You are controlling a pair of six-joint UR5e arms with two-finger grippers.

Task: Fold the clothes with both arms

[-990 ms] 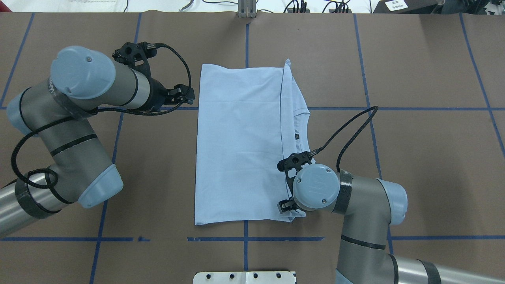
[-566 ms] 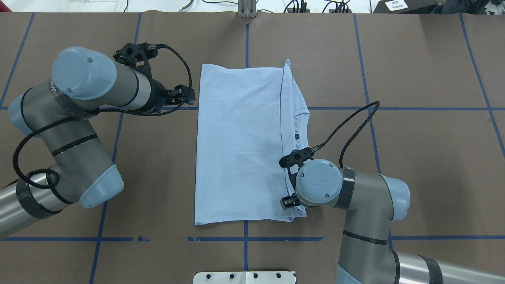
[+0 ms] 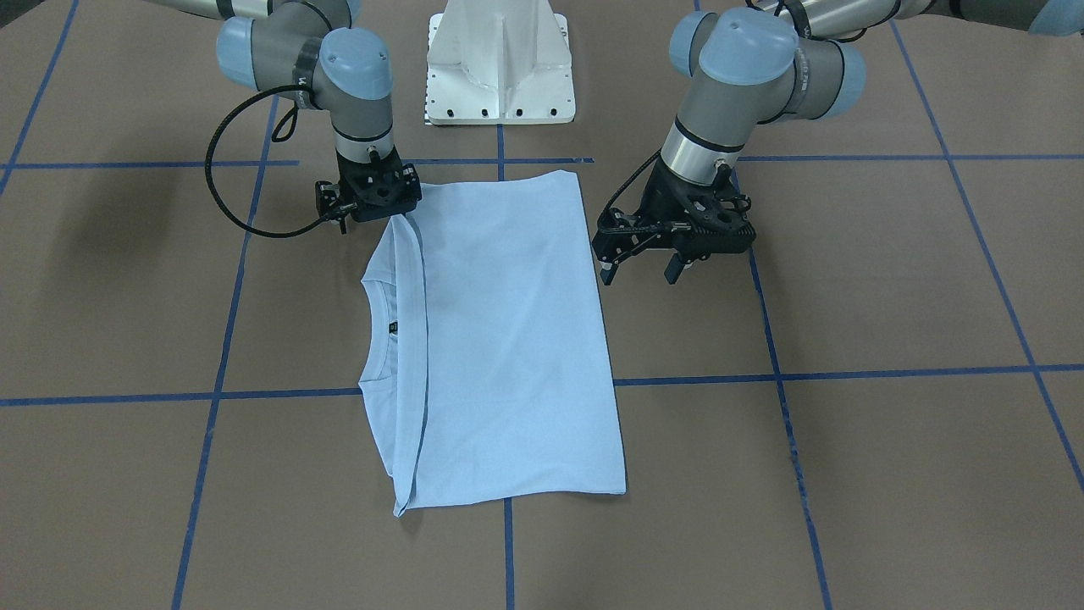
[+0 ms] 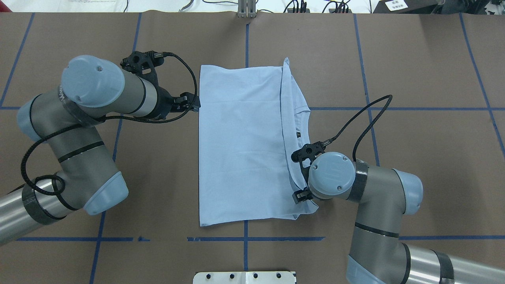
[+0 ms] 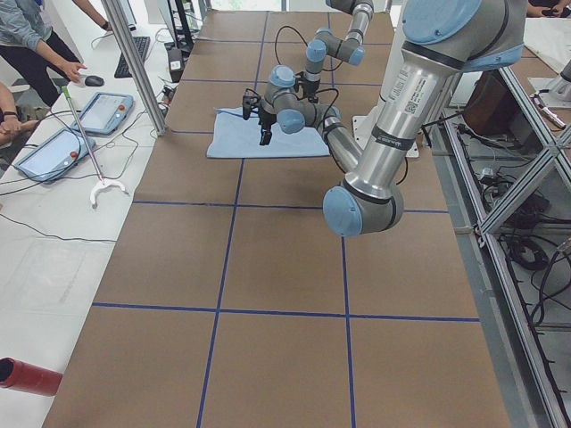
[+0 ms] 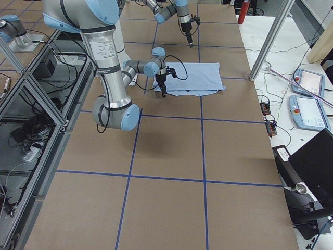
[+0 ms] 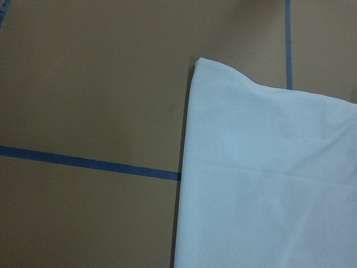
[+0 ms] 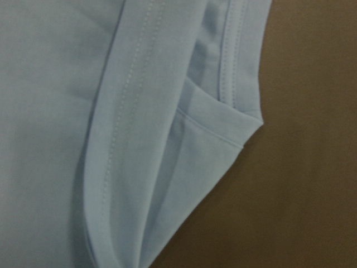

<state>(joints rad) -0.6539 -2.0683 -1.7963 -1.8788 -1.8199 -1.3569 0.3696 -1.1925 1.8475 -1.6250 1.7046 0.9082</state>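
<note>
A brown paper-covered table [image 4: 434, 157] ruled with blue tape lines carries the whole scene, with the robot's white pedestal base [image 3: 500, 68] at its near edge. The left arm [image 4: 90, 118] and the right arm [image 4: 378, 197] reach in from opposite sides, an arrangement suited to working the two long edges of one garment at once.

Between them a light blue T-shirt [image 4: 240, 142] lies flat near the middle of the table. It is folded in half lengthwise, so its smooth folded edge faces the left arm and its collar and layered sleeve and hem edges face the right.

The left gripper [image 3: 639, 271] hangs just beside that folded edge and clear of the cloth. Its two fingers are spread wide and hold nothing, and they appear poised to slide in and pinch the fold.

The right gripper [image 3: 373, 203] points straight down at the shirt corner nearest the robot, on the collar side. Its wrist camera looks closely at the hem lying over the collar [image 8: 217, 139]. Its fingertips are not clamped on the fabric, though it is unclear whether they are parted or closed together. It is moving outward at this corner, drawing the loose layers along.

A small dark neck label [image 3: 392, 326] sits inside the exposed collar. The next fold has not yet begun.
</note>
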